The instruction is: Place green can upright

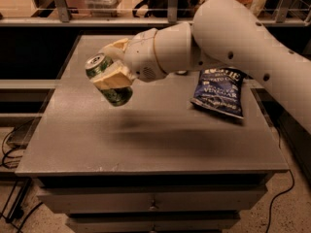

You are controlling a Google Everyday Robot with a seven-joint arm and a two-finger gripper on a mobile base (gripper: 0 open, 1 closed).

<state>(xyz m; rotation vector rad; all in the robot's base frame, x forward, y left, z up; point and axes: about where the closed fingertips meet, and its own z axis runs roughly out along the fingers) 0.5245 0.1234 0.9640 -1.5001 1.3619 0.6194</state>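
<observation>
Green can (116,95) centre-left in hand (102,66) above table (146,149)
</observation>
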